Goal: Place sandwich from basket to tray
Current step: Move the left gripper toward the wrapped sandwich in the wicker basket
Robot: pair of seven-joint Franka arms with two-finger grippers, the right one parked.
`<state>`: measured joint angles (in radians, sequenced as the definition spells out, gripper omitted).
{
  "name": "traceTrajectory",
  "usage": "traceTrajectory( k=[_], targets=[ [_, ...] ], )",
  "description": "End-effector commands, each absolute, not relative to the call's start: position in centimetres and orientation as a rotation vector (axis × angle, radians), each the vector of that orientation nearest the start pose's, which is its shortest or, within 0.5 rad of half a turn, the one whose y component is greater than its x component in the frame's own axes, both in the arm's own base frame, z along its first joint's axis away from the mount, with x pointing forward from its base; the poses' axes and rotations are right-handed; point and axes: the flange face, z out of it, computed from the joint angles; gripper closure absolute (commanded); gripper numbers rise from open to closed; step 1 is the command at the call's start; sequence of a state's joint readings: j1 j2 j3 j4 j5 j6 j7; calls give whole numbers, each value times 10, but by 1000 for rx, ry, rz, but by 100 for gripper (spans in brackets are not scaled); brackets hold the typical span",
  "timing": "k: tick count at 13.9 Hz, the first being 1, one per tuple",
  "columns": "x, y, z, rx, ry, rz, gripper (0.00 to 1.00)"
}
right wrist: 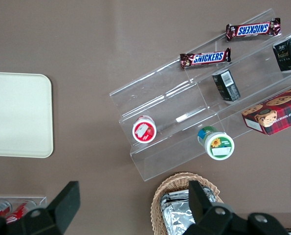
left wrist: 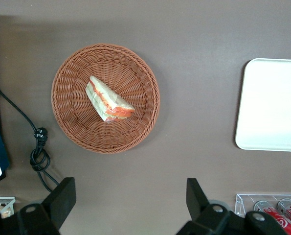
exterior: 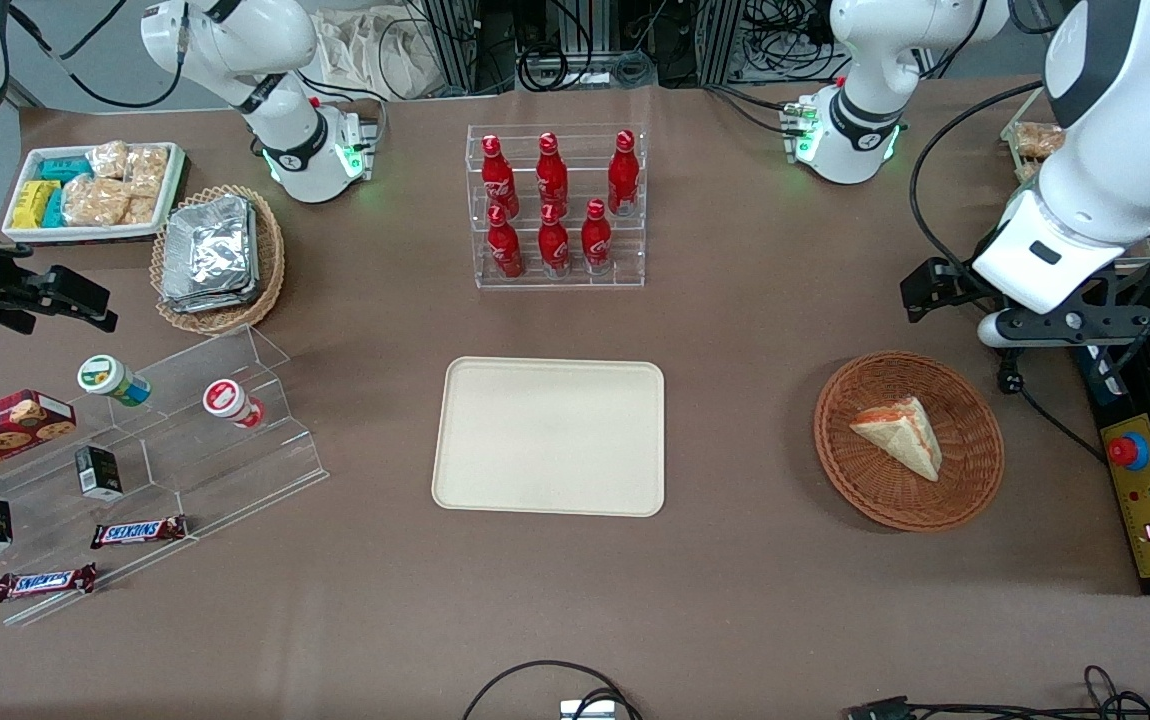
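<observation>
The sandwich [exterior: 900, 433], a pale bread wedge with orange-pink filling, lies in the round reddish-brown wicker basket [exterior: 975, 470] toward the working arm's end of the table. The cream-beige tray [exterior: 550, 435] lies flat mid-table with nothing on it. My left gripper [exterior: 1055, 335] hangs high above the table, a little farther from the front camera than the basket, open and holding nothing. The left wrist view shows the sandwich [left wrist: 108, 100] in the basket [left wrist: 72, 122], an edge of the tray [left wrist: 272, 105], and the gripper [left wrist: 130, 200] with its fingers spread wide over bare table.
A clear rack of red bottles [exterior: 555, 205] stands farther from the camera than the tray. A yellow control box with a red button [exterior: 1140, 490] and a black cable plug [exterior: 1010, 380] lie beside the basket. An acrylic snack stand [exterior: 165, 460] and a tan basket of foil packs [exterior: 215, 255] sit toward the parked arm's end.
</observation>
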<state>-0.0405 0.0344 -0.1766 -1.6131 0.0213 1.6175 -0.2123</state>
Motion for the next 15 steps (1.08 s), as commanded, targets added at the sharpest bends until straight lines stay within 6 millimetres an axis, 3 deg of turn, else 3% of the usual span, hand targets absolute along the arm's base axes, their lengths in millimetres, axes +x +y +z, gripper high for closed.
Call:
traceTrajectory(
  k=[1, 4, 8, 10, 12, 15],
  targets=[
    [552, -116, 587, -3115, 25, 25, 0],
    [556, -112, 588, -3111, 27, -29, 0],
    [563, -105, 563, -3090, -5, -48, 0],
    [578, -78, 535, -3101, -148, -89, 0],
    [594, -58, 507, -3086, -423, -117, 0],
    [604, -31, 463, -3013, -729, -51, 0]
  ],
)
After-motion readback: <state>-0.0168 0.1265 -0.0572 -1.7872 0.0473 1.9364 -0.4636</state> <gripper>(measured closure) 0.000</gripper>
